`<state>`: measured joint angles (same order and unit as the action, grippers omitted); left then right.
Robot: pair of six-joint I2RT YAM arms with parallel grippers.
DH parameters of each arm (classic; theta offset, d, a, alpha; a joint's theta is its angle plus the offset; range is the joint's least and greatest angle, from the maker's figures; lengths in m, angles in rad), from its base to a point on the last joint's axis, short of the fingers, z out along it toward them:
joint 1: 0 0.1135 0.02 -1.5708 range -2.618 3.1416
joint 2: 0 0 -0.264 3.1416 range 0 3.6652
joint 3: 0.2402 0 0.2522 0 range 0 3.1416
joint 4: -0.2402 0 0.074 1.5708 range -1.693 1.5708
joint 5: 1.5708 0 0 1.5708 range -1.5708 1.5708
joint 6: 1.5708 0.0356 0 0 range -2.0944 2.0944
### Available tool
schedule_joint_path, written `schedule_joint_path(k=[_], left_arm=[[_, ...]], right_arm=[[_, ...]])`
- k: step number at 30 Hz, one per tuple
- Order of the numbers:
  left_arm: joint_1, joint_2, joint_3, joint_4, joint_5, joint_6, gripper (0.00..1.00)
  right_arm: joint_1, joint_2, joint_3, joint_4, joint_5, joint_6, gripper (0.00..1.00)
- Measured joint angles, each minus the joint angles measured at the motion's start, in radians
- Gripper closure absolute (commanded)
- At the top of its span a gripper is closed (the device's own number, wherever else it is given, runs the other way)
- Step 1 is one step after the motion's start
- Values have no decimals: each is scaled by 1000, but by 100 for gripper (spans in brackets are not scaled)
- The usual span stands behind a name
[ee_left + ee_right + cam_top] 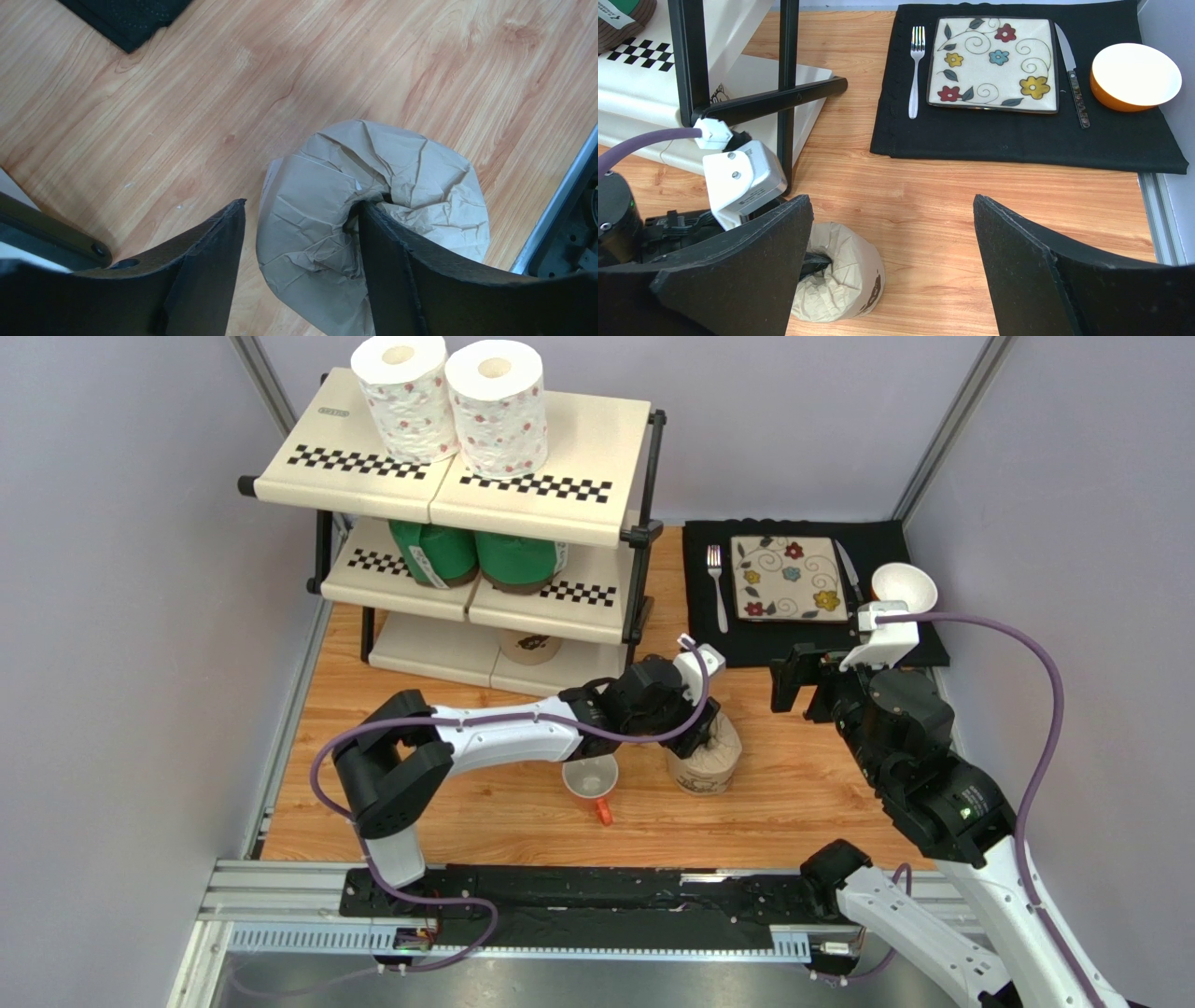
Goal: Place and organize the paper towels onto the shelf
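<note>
- The left end effector (302, 208) hangs over the loose tan roll (421, 182). The roll stands on end on the worktop (210, 105), to the near right of the shelf (589, 441).
- Its fingers (203, 273) are spread astride the roll's wall. One sits in the crumpled core and the other outside the wrap, with a sliver of wood showing between that finger and the paper.
- The right end effector (892, 203) hovers with its fingers wide apart and nothing between them, over the worktop on the near side of the black placemat (1018, 147).
- Two white floral rolls (404, 399) stand side by side on the shelf's top tier.
- Two green rolls (438, 553) sit on the middle tier.
- A second tan roll (530, 644) is on the bottom tier, mostly hidden.
- A white mug (591, 779) with a red handle sits just left of the loose tan roll.
- On the placemat lie a floral plate (994, 63), a fork (917, 63) to its left, a knife (1072, 77) to its right, and a bowl (1136, 73) farther right.
</note>
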<state>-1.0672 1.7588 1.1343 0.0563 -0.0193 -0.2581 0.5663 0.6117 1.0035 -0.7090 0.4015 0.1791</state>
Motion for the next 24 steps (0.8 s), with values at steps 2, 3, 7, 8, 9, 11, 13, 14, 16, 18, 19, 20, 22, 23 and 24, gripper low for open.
schedule_joint_path(k=[2, 3, 7, 8, 9, 11, 13, 14, 16, 18, 19, 20, 22, 23, 24], left_arm=[[0, 24, 46, -29, 8, 6, 40], [0, 39, 69, -43, 12, 11, 42], [0, 86, 141, -92, 34, 26, 50], [0, 97, 159, -107, 42, 31, 51], [0, 101, 168, -114, 47, 34, 52], [0, 105, 178, -131, 55, 42, 52], [0, 105, 182, -143, 61, 50, 57], [0, 105, 183, -146, 64, 54, 65], [0, 105, 183, -148, 69, 61, 71], [0, 104, 182, -148, 74, 66, 77], [0, 103, 180, -146, 76, 67, 79], [0, 98, 171, -139, 80, 67, 81], [0, 85, 149, -126, 87, 66, 81], [0, 72, 132, -118, 91, 66, 84], [0, 56, 113, -114, 97, 65, 85]], right_arm=[[0, 0, 0, 0, 0, 0, 11], [0, 0, 0, 0, 0, 0, 11], [0, -3, 0, 0, 1, 0, 11], [0, -5, 0, 0, 1, 0, 11], [0, -7, 0, 0, 2, 0, 11], [0, -11, 0, -1, 2, 0, 11], [0, -12, 0, -1, 2, 0, 11], [0, -12, 0, -1, 2, 0, 11], [0, -12, 0, -1, 2, 0, 11], [0, -12, 0, -1, 2, 0, 11], [0, -12, 0, -1, 1, 0, 11], [0, -12, 0, -1, 1, 1, 11], [0, -12, 0, -1, 1, 1, 11], [0, -12, 0, -1, 1, 1, 11], [0, -12, 0, -1, 2, 1, 11]])
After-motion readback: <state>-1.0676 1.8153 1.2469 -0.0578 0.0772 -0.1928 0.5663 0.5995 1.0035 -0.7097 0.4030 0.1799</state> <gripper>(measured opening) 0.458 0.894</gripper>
